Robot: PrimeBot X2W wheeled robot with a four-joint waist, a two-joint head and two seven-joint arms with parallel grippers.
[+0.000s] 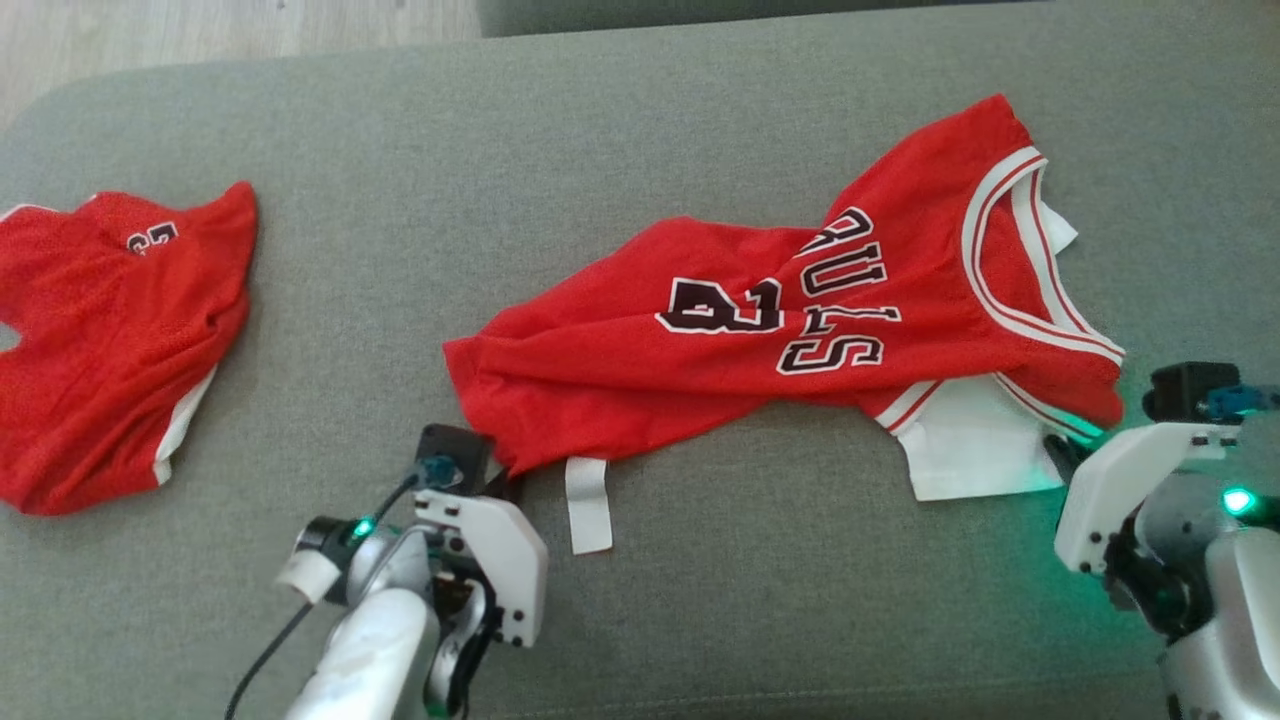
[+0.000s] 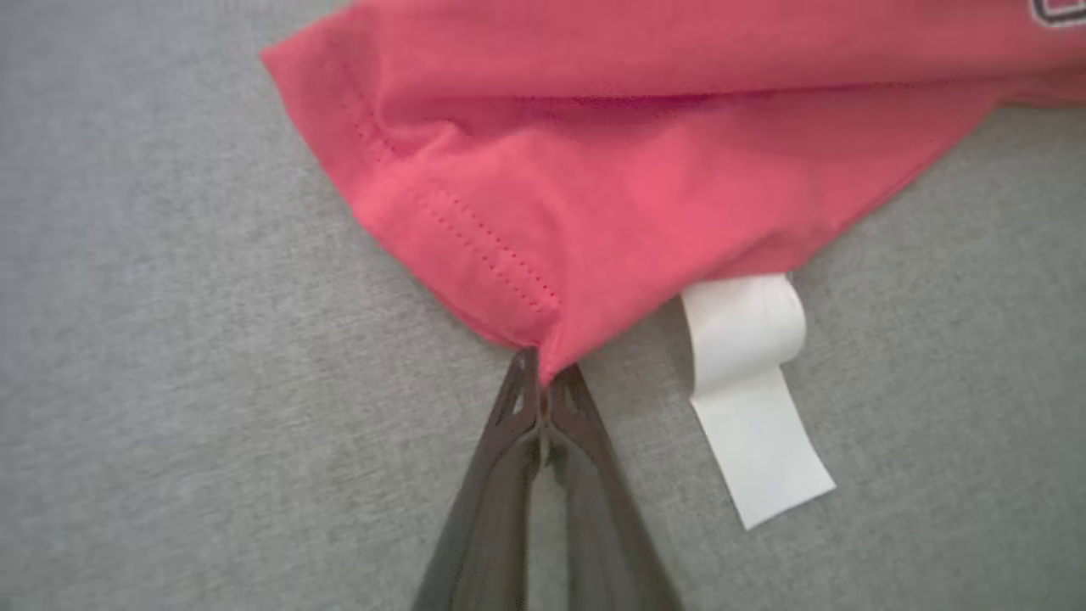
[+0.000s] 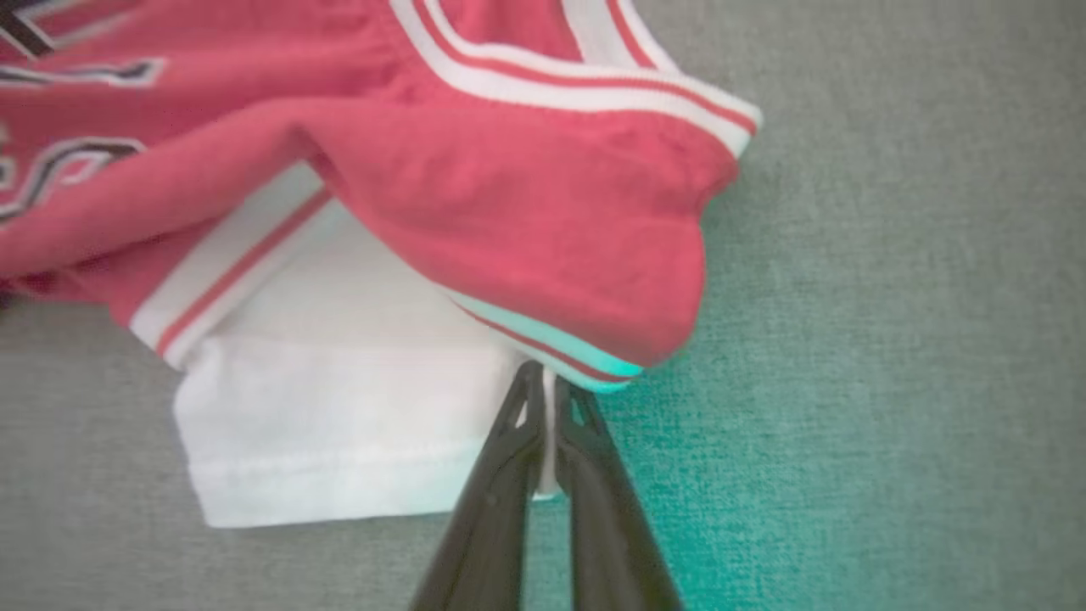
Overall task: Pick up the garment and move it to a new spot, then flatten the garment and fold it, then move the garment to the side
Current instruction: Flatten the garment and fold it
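Left gripper [image 2: 540, 373], its two dark fingers pressed together, pinches the near hem corner of the red jersey [image 1: 800, 300], which lies rumpled across the middle of a grey cushion [image 1: 640, 620]. The jersey's hem points toward the robot's left and its white-and-red collar toward the robot's right. Black-and-white lettering and a number face up and read sideways in the head view. Folds bunch the cloth narrow around the number, and the collar end spreads wider. A white tag [image 2: 747, 382] sticks out from under the hem and lies flat on the cushion just beside the left gripper, on the side nearer the other arm. At the far end, the right gripper [image 3: 547, 390] is likewise closed, its fingers clamped on the edge of a white sleeve [image 3: 339, 407] that shows from beneath the jersey's red shoulder. A sliver of that white cloth is caught between the fingers, right below the striped armhole trim. Green light from the right wrist tints the trim and the cushion beside it. A second red garment [image 1: 110, 340] lies crumpled well apart at the robot's far left on the same cushion. Pale wooden floor [image 1: 200, 30] shows past the cushion's far edge.
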